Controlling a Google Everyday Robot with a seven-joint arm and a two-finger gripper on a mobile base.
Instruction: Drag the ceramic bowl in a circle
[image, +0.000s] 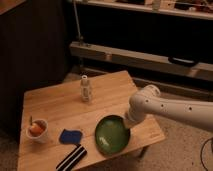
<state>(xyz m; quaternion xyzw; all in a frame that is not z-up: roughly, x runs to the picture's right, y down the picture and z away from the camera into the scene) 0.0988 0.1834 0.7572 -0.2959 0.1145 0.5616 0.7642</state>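
Note:
The ceramic bowl (111, 135), wide, shallow and glossy green, is held over the wooden table (55, 105) near its front edge, right of centre. My white arm reaches in from the right. Its gripper (128, 123) sits at the bowl's right rim and is shut on that rim. The arm's wrist hides the fingertips.
A small white bottle (85, 89) stands mid-table behind the bowl. A white cup (38, 131) with orange content stands at the left, a blue sponge (70, 136) lies just left of the bowl, and a black-and-white striped object (72, 157) lies at the front edge. A metal rail (150, 57) runs behind the table.

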